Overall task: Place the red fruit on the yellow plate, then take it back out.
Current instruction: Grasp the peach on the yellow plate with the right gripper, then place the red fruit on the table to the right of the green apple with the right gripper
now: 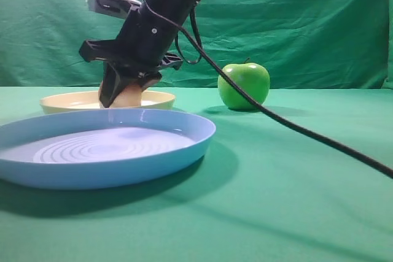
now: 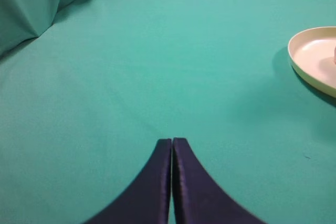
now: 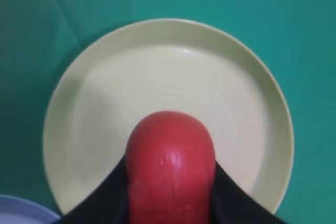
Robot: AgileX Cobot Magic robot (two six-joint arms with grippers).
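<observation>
The red fruit point(image 3: 170, 166) is over the near part of the yellow plate point(image 3: 157, 66), held between the two black fingers of my right gripper point(image 3: 170, 184), which press on its left and right sides. In the exterior high view the right gripper point(image 1: 128, 95) reaches down into the yellow plate point(image 1: 161, 98), and only the pale base of the red fruit point(image 1: 131, 97) shows between its fingers. Whether the fruit rests on the plate I cannot tell. My left gripper point(image 2: 172, 141) hovers shut and empty over bare green cloth, with the yellow plate point(image 2: 315, 56) off to its right.
A large light-blue plate point(image 1: 123, 173) lies in front of the yellow one; its edge shows in the right wrist view point(image 3: 21, 211). A green apple point(image 1: 244, 85) stands to the right of the plates. A black cable point(image 1: 307, 130) hangs from the right arm.
</observation>
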